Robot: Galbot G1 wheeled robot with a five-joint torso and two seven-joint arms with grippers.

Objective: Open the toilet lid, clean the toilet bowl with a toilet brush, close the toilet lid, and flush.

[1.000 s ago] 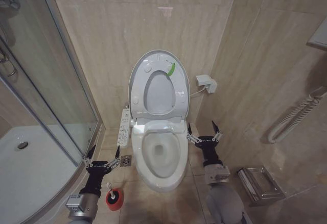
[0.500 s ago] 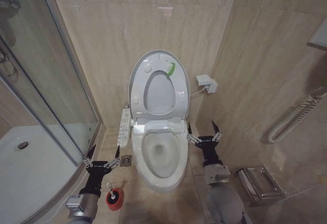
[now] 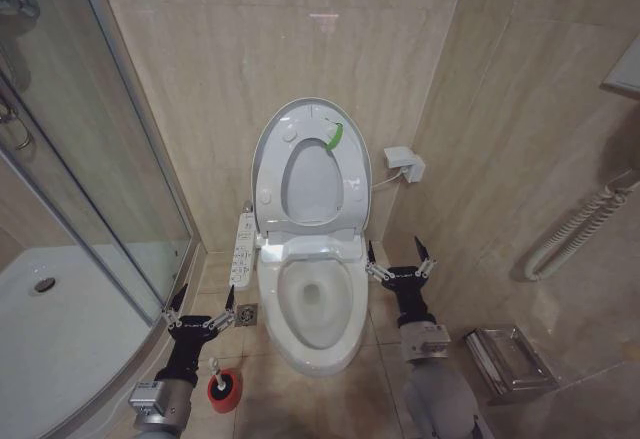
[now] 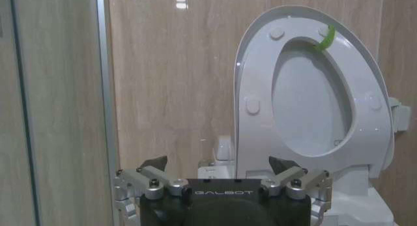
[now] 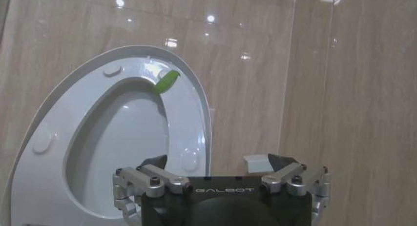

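The toilet lid (image 3: 272,149) stands upright against the back wall, its underside with round bumpers and a green strip facing me; it also shows in the left wrist view (image 4: 260,84) and the right wrist view (image 5: 65,123). Below it the white toilet bowl (image 3: 272,304) lies uncovered. The toilet brush (image 3: 214,369) stands in its red cup holder (image 3: 226,389) on the floor left of the bowl. My left gripper (image 3: 200,305) hangs open just above and behind the brush (image 4: 218,163). My right gripper (image 3: 400,259) is open beside the bowl's right side (image 5: 218,162). Both hold nothing.
A glass shower enclosure (image 3: 100,179) with a white tray (image 3: 50,339) closes off the left. A side button panel (image 3: 242,249) and a floor drain (image 3: 246,314) lie left of the bowl. A wall box (image 3: 405,164), a metal holder (image 3: 510,359) and a coiled hose (image 3: 575,224) are on the right.
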